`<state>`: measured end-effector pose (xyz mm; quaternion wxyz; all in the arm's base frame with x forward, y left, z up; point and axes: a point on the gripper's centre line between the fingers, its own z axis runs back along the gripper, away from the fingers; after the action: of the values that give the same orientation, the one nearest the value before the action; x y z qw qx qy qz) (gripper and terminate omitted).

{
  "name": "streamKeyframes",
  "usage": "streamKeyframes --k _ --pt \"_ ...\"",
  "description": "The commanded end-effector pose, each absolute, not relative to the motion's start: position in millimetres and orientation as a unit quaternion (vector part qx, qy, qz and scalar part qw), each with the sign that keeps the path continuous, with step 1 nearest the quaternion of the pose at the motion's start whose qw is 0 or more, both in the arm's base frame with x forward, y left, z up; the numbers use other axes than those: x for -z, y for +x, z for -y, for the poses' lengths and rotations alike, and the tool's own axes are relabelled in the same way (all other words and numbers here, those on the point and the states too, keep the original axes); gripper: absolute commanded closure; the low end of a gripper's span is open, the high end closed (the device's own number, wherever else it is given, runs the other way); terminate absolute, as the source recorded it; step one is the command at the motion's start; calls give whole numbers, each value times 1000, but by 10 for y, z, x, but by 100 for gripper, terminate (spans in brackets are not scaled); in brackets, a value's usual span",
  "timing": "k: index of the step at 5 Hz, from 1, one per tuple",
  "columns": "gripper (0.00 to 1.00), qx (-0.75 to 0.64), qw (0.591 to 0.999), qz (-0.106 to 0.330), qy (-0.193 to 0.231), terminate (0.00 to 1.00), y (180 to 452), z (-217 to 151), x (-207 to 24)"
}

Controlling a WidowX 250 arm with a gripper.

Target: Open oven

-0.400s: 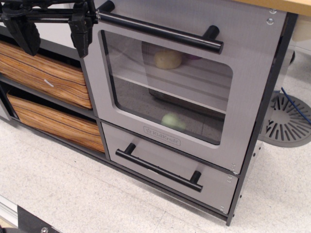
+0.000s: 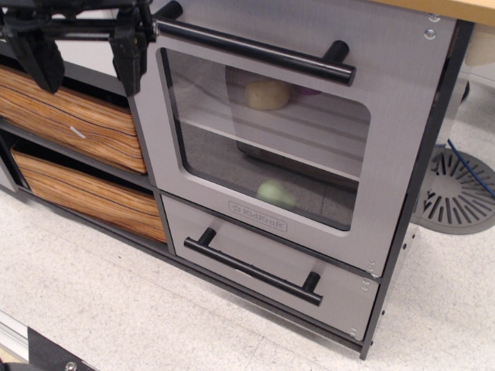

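Observation:
The grey oven fills the middle of the view. Its large door has a clear rounded window and stands shut. A long black bar handle runs across the door's top. A small logo sits under the window. Behind the glass a yellowish round item lies on the grey shelf and a green one lies below. My gripper is at the top left, open and empty. Its two black fingers hang in front of the wood-grain drawers, just left of the handle's left end.
A smaller grey drawer with a short black handle sits below the oven. Two wood-grain drawers stack at the left. A grey round slotted base lies on the speckled floor at the right. A wooden countertop edge runs along the top right.
The gripper has shifted very slightly; the oven door has not moved.

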<state>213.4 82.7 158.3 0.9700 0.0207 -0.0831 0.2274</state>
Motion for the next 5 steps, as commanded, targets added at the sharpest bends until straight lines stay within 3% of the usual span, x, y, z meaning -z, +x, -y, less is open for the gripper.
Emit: streamKeyframes --k 1,2,3,5 --pt "0 -428 898 92 -49 0 2477 -837 -1733" --pt "0 -503 852 109 -92 0 2592 -849 -1795" --pt "0 -566 796 157 -145 0 2664 -903 -1793" --pt "0 -616 751 171 -165 0 2865 -952 -1685"
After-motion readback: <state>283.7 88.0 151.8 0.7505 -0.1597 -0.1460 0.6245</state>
